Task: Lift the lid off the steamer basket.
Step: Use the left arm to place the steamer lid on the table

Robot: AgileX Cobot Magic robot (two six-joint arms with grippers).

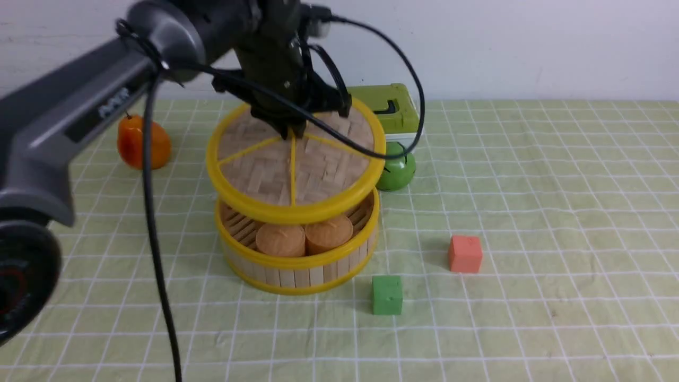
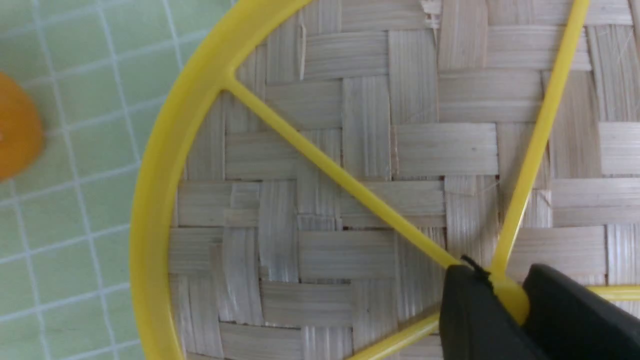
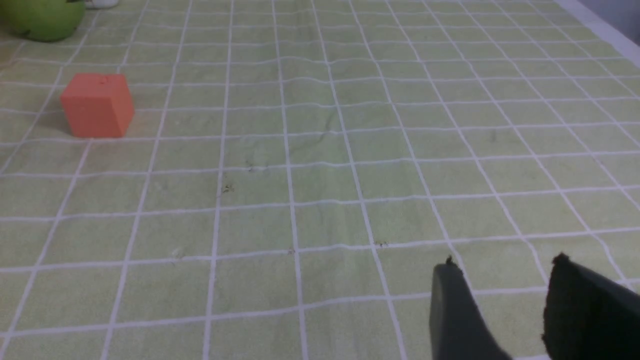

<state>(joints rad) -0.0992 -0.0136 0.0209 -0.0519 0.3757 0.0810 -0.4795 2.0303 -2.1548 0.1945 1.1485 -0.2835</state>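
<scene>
The lid (image 1: 295, 165), a woven bamboo disc with a yellow rim and spokes, hangs tilted above the steamer basket (image 1: 297, 254), its near edge raised clear of the rim. My left gripper (image 1: 291, 129) is shut on the lid's yellow centre knob (image 2: 509, 298). The woven lid (image 2: 350, 175) fills the left wrist view. Two orange-brown cylinders (image 1: 303, 237) sit inside the basket. My right gripper (image 3: 502, 265) is open and empty over bare cloth; it does not show in the front view.
An orange fruit (image 1: 142, 141) lies at the left. A green apple (image 1: 395, 168) and a white box with an olive-green lid (image 1: 390, 109) sit behind the basket. A green cube (image 1: 386, 295) and a red cube (image 1: 464, 254) lie at the right front.
</scene>
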